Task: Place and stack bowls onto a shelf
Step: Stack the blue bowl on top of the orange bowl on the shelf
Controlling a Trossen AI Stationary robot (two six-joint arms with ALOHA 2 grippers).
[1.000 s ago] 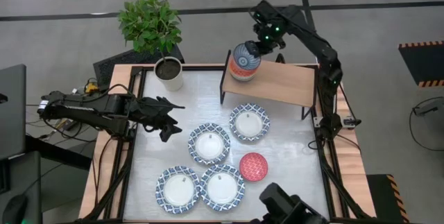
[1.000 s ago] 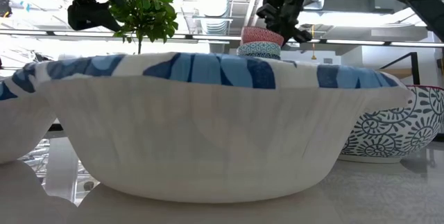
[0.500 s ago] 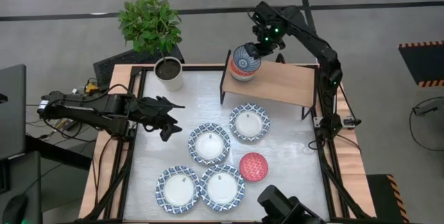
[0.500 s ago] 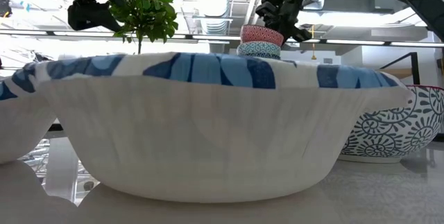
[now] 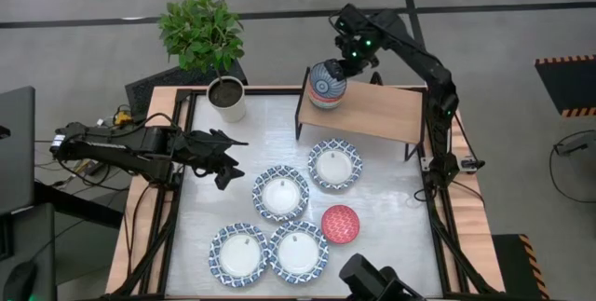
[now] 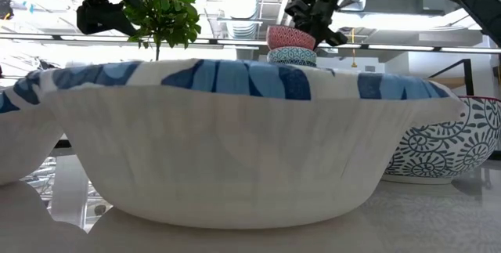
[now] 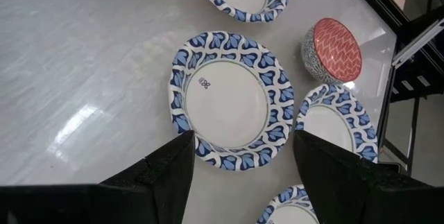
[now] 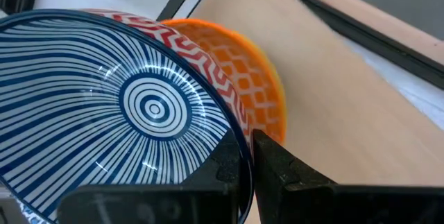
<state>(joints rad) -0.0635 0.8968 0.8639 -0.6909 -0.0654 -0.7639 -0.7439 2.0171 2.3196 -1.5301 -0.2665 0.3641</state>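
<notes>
- The right gripper (image 5: 341,61) is at the far edge of the table, over the left end of the shelf (image 5: 382,113), its fingers (image 8: 277,175) pinched narrow on the rim of the dark blue-grey bowl (image 5: 327,79).
- Compared with a second ago, that bowl sits a little nearer the left end of the shelf and the near edge; in the low view its pink underside (image 6: 290,37) now leans over the bowl beneath it.
- The held bowl rests as the top of a stack of small bowls (image 5: 322,93) at the shelf's left end; the right wrist view shows a red zigzag bowl (image 8: 201,44) directly under it and an orange bowl (image 8: 260,85) below that.
- To the right of the stack the shelf board is bare wood up to its right end, near the table's right edge.
- The left gripper (image 5: 228,152) hangs over the left half of the table, unmoved from the earlier frames, its fingers (image 7: 159,172) part open above bare tabletop, left of the mid-table blue-and-white bowl (image 7: 230,99).
- Four wide blue-and-white bowls lie on the tabletop (image 5: 214,208): one in front of the shelf (image 5: 334,163), one at mid-table (image 5: 281,192), and two side by side at the near edge (image 5: 239,253) (image 5: 298,252).
- A red bowl (image 5: 340,223) sits just right of the near pair, close beside the right one.
- A potted plant (image 5: 226,98) stands in the far left corner, well apart from the shelf.
- The strip along the right edge, in front of the shelf, is free tabletop.
</notes>
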